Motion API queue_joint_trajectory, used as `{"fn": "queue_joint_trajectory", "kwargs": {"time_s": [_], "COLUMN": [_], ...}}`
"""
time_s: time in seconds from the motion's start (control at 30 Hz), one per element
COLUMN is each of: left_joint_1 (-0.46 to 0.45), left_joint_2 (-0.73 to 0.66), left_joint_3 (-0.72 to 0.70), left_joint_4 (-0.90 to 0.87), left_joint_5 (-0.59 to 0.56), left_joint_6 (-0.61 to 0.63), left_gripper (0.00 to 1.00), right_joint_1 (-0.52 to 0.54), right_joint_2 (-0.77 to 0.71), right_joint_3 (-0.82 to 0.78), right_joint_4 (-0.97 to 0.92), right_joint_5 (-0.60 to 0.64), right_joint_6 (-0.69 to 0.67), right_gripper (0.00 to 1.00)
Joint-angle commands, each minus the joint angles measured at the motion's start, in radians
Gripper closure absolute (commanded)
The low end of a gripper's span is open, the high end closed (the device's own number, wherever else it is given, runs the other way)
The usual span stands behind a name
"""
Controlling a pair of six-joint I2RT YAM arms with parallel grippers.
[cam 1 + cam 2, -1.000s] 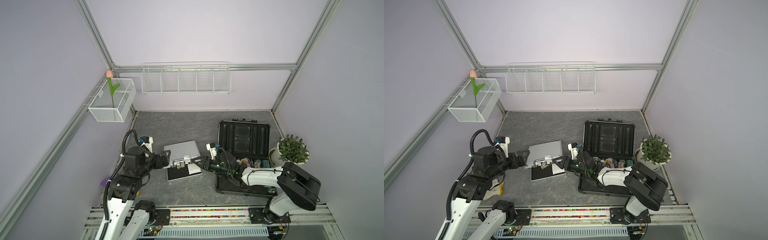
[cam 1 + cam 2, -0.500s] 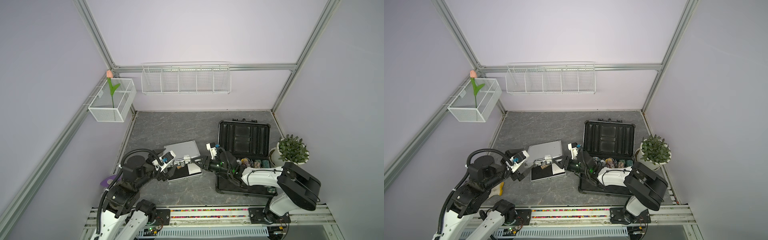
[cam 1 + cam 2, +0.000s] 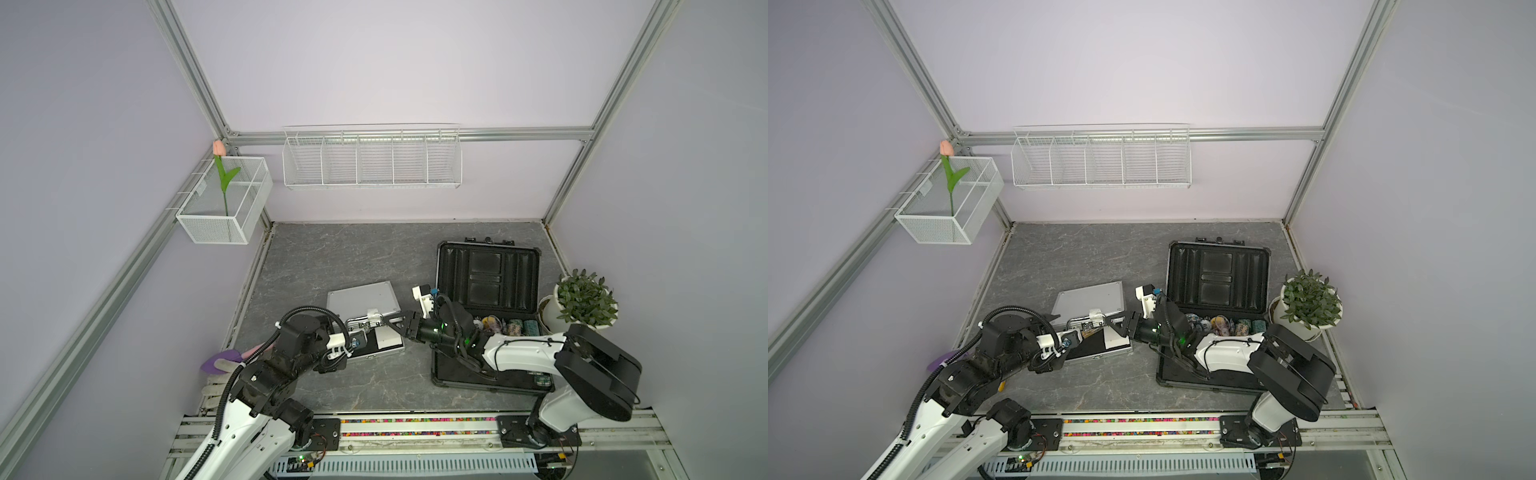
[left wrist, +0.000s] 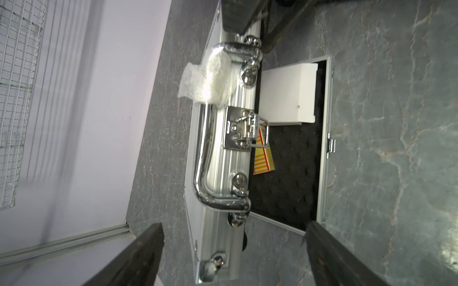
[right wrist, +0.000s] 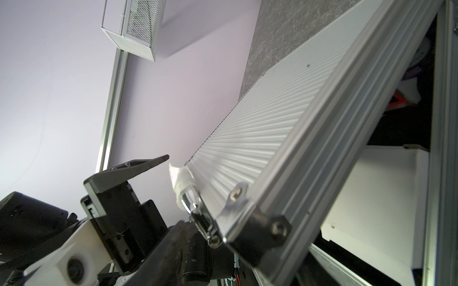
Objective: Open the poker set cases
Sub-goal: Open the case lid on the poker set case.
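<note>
The small silver case (image 3: 361,297) (image 3: 1090,297) lies mid-table with its ribbed lid (image 5: 260,118) raised at an angle over the black foam base (image 4: 285,173). My right gripper (image 3: 395,322) (image 5: 235,247) is part open at the lid's front corner. Its chrome handle (image 4: 203,161) carries a white wrap, and the latch (image 4: 244,130) hangs loose. My left gripper (image 3: 353,332) (image 4: 234,224) stands open at the case's front left end, touching nothing. To the right, the large dark case (image 3: 486,278) (image 3: 1219,274) stands fully open.
A white box (image 4: 288,91) and a yellow card (image 4: 264,161) lie in the small case. Poker chips (image 3: 505,326) fill part of the big case's base. A potted plant (image 3: 586,303) stands at the right wall. Wire baskets (image 3: 372,160) (image 3: 226,203) hang on the walls. A purple item (image 3: 224,359) lies front left.
My left arm has swung down and forward, bringing its open gripper to the small case's front left end. The right gripper and the raised lid have stayed put.
</note>
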Motion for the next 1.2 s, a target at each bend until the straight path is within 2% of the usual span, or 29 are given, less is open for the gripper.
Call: {"fn": "queue_joint_trajectory", "kwargs": {"time_s": [0.0,0.17,0.33,0.73,1.17], "left_joint_1": [-0.008,-0.025,-0.027,-0.027,-0.026], "left_joint_2": [0.015,0.065,0.079,0.084,0.049], "left_joint_3": [-0.027,-0.042,-0.069,-0.093,-0.089], "left_joint_4": [0.053,0.103,0.196,0.313,0.351], "left_joint_5": [-0.090,-0.183,-0.229,-0.231,-0.223], "left_joint_6": [0.079,0.121,0.137,0.091,0.017], "left_gripper": [0.09,0.10,0.12,0.22,0.23], "right_joint_1": [-0.009,-0.013,-0.021,-0.031,-0.040], "right_joint_2": [-0.003,0.001,0.016,0.029,0.018], "right_joint_3": [0.038,0.047,0.055,0.064,0.049], "right_joint_4": [0.064,0.071,0.090,0.116,0.110], "right_joint_5": [-0.024,-0.039,-0.059,-0.078,-0.077], "right_joint_6": [0.004,-0.001,0.007,0.019,0.036], "right_gripper": [0.41,0.41,0.41,0.41,0.41]}}
